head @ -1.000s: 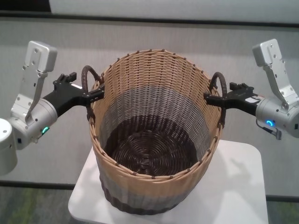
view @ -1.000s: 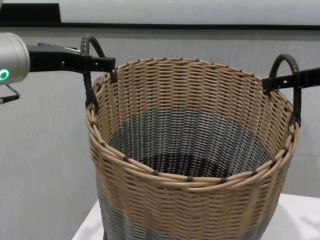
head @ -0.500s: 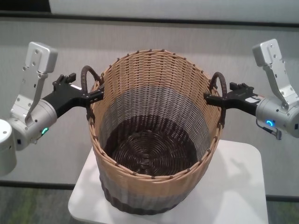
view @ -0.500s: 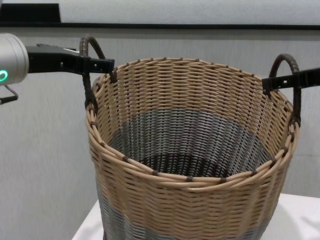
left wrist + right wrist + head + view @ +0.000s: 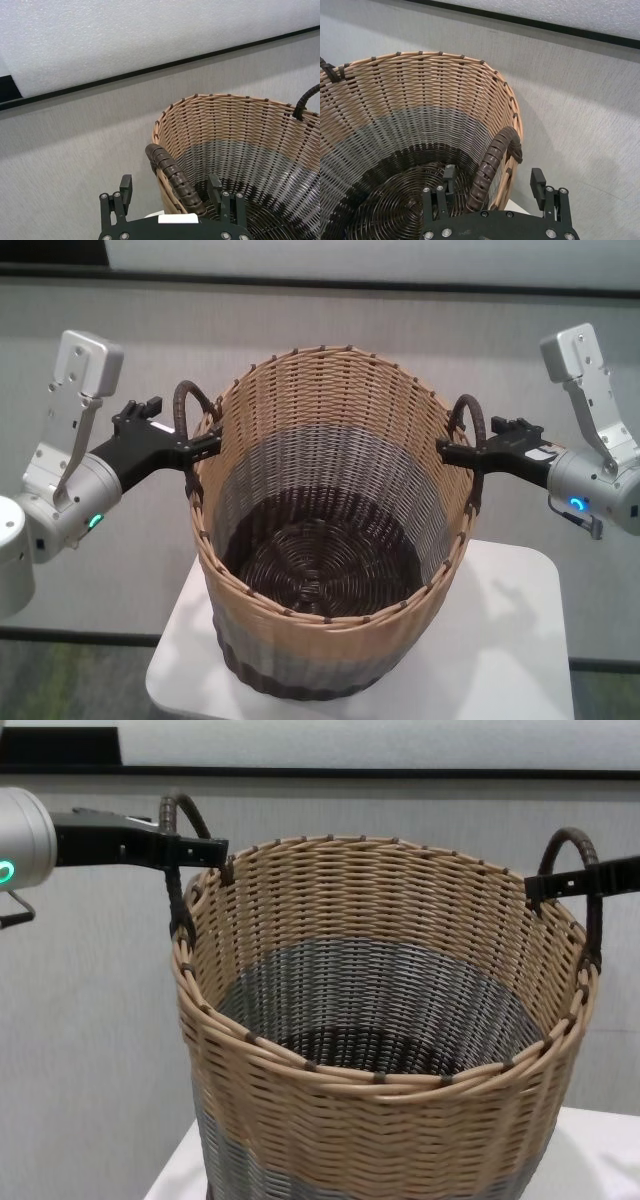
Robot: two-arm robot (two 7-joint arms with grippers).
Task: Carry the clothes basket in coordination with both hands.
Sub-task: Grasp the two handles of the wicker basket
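Jaws on both grippers are spread, each straddling a loop handle with a finger on either side; neither pair is pinched onto the handle.

Left gripper sits at the left handle. Wrist view shows the handle rising between its fingers, with a clear gap to the outer finger. Can't tell whether the inner finger touches the handle or the rim.

Right gripper is the same at the right handle: handle passes between its fingers, gaps visible both sides.

Both black grippers reach in roughly level from opposite sides, at rim height. Silver forearms angle outward behind them, left light green, right light blue.

Clothes basket is large, round, woven wicker: tan upper band, grey middle band, dark brown base and floor. Small dark brown ties are spaced around the rim. Handles are dark brown wrapped loops standing up above the rim, opposite each other. Inside shows only the coiled brown floor.

Basket stands upright over a white table with rounded corners, centred between the two arms. The base rests on the table.

Grey wall behind, with a dark strip near the top.
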